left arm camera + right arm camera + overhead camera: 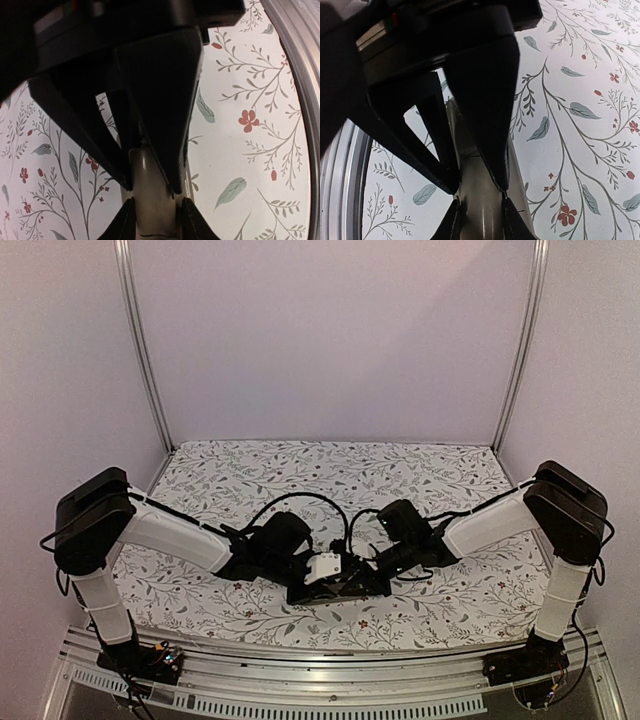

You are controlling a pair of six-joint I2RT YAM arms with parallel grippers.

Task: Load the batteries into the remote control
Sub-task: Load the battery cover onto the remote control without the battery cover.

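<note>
Two grippers: left gripper (pixel 150 187) and right gripper (pixel 477 189) meet tip to tip over the front middle of the table (pixel 300 475).
Left jaws: clenched on the remote control (pixel 152 215), with one dark finger against each side of its beige body.
Right jaws: clamped on the other end of that remote control in the same way.
Remote control: bridged between the two grippers, above the floral cloth and near the front rail (pixel 330 665). Whether it touches the cloth cannot be told.
Open room: a broad stretch of cloth runs from the grippers to the back wall. Less lies toward the front rail.
Edges: the posts (pixel 140 340) stand at the back corners, and both elbows sit close to the side walls.
Top view only: shows the arm poses and the table outline, but the grippers hide most of the remote control.
Wrist views only: show the finger contact, each gripper's own tips at the bottom edge, and a grey metal rail at one margin.
</note>
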